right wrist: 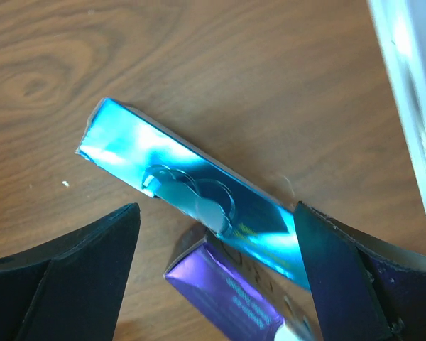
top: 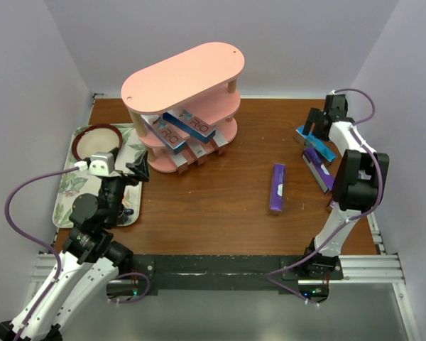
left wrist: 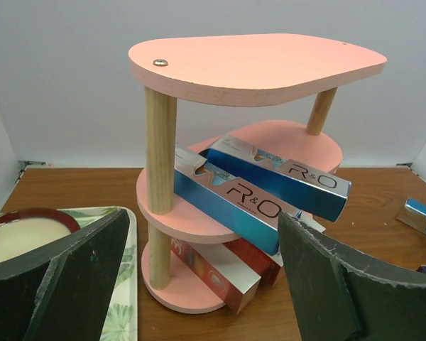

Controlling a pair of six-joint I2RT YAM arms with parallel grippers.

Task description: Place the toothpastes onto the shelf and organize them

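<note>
- My left gripper (top: 137, 170) hangs wide open and empty by the floral tray (top: 67, 192), facing the shelf (top: 184, 74)
- Blue toothpastes (top: 188, 124) lie slanted on its middle tier
- A lone purple toothpaste (top: 277, 187) lies mid-table, long axis near-to-far, nearer my right arm
- My right gripper (right wrist: 214, 212), open and empty, hovers right over the teal toothpaste (right wrist: 163, 167) at the far right
- Its long axis runs diagonally, more along my finger line than across, so I'd turn the wrist first

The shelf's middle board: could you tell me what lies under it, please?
Red-and-white toothpaste boxes lie on the bottom board, ends sticking out; the middle board and two blue boxes above hide their count and far ends.
</note>
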